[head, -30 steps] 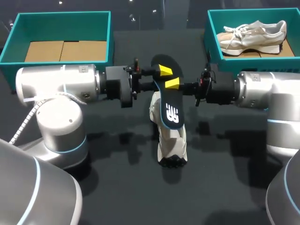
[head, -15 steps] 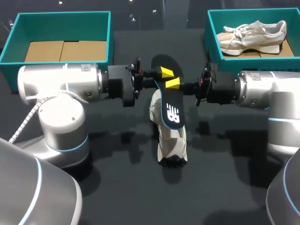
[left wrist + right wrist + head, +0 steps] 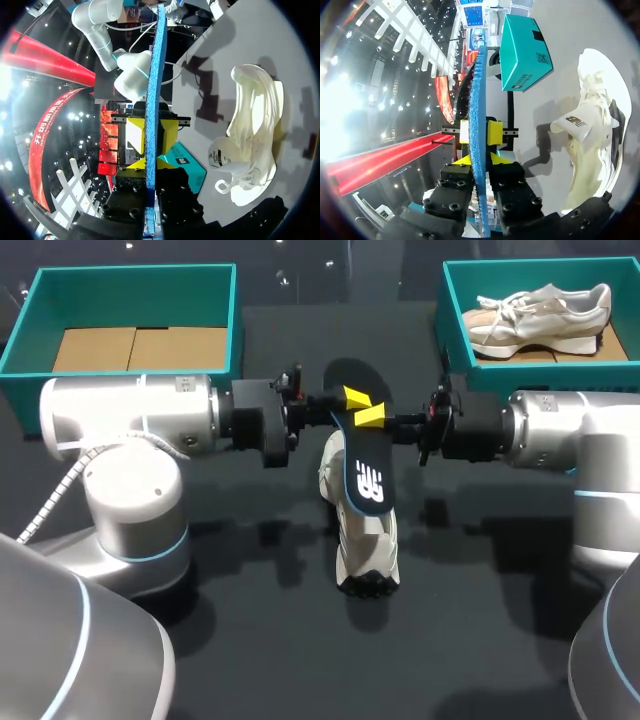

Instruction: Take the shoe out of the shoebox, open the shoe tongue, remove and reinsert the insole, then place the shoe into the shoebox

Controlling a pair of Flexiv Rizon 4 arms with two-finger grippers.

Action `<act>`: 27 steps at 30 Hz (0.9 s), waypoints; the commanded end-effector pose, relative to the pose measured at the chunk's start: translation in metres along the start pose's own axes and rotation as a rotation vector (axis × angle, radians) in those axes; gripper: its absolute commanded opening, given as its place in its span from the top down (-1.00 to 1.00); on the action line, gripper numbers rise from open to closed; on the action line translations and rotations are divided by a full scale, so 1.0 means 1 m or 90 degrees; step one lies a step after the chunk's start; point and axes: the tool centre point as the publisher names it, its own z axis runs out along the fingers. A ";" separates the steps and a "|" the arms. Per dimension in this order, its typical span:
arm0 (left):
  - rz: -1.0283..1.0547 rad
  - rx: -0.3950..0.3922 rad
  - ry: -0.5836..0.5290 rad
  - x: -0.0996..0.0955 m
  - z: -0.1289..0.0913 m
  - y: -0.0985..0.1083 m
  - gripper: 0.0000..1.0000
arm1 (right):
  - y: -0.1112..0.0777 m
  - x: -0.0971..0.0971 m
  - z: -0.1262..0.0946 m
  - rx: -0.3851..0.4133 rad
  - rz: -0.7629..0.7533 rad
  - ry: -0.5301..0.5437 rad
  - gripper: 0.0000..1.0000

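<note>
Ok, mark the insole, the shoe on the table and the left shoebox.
insole (image 3: 367,483): head view, on its white logo.
shoe on the table (image 3: 368,550): head view, on its pale upper.
left shoebox (image 3: 135,273): head view, on its far wall.

A dark table (image 3: 250,640) is carrying one shoe (image 3: 365,540) and two boxes.
The pale shoe is lying directly beneath the left gripper (image 3: 352,398) and right gripper (image 3: 368,417), while one teal box (image 3: 236,330) is sitting behind the left gripper and another teal box (image 3: 443,325) behind the right.
</note>
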 end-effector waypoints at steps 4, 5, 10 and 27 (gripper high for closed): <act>-0.007 -0.013 0.021 -0.001 -0.025 -0.010 1.00 | -0.005 -0.003 -0.031 0.042 -0.089 -0.012 -1.00; -0.009 -0.021 0.031 0.000 -0.029 -0.013 1.00 | -0.008 -0.002 -0.037 0.075 -0.144 -0.037 -1.00; -0.004 -0.029 0.048 0.002 -0.043 -0.031 1.00 | -0.009 -0.005 -0.040 0.078 -0.145 -0.071 -1.00; -0.017 -0.008 0.135 0.001 -0.065 -0.074 1.00 | -0.016 -0.030 -0.081 0.247 -0.375 -0.178 -1.00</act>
